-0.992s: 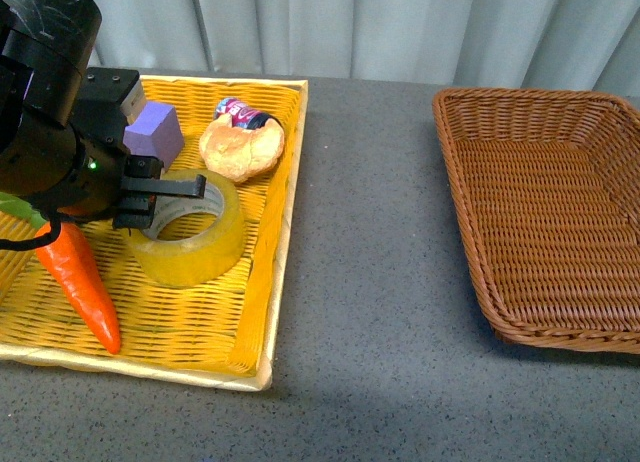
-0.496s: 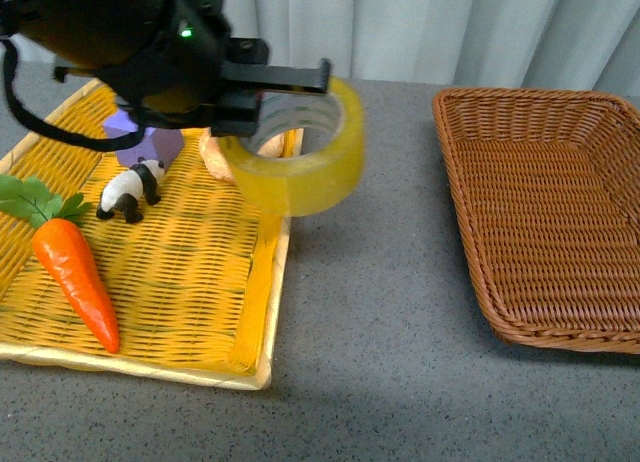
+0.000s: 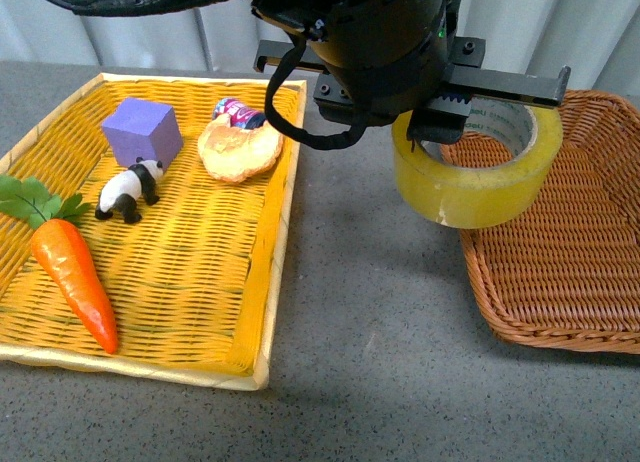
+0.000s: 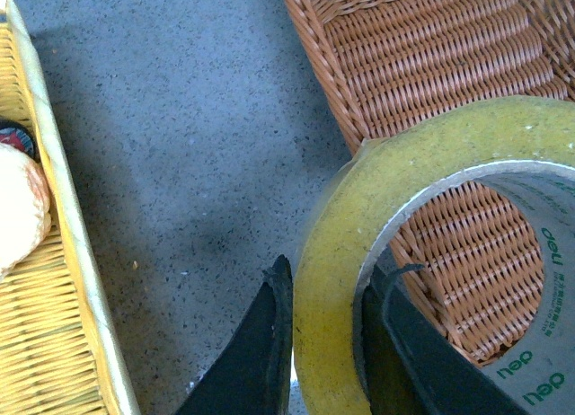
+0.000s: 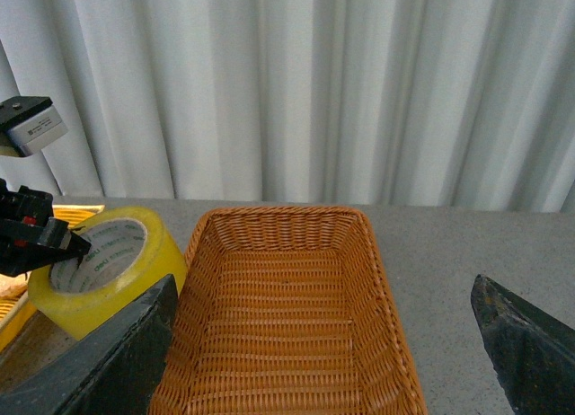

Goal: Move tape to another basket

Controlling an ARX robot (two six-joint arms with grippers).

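Observation:
The tape [image 3: 470, 187], a wide yellowish roll with a white printed core, hangs in the air over the left rim of the dark brown wicker basket [image 3: 560, 262]. My left gripper [image 3: 540, 94] is shut on the roll's wall. In the left wrist view the two black fingers pinch the tape [image 4: 431, 154] at the gripper [image 4: 328, 343], one outside and one inside the ring, with the basket [image 4: 422, 56] below. In its own wrist view my right gripper [image 5: 319, 343] stands open above the basket [image 5: 287, 325], with the tape [image 5: 135, 271] beside the basket's left rim.
The yellow woven tray [image 3: 265, 272] at the left holds a carrot [image 3: 75, 277], a toy panda [image 3: 125, 190], a purple block [image 3: 145, 130], a bread roll [image 3: 238, 147] and a small can [image 3: 235, 110]. A strip of grey tabletop separates tray and basket. A curtain hangs behind.
My left gripper has lifted the tape out of the yellow tray and carried it right, from the tray's right edge to above the brown basket's left rim.

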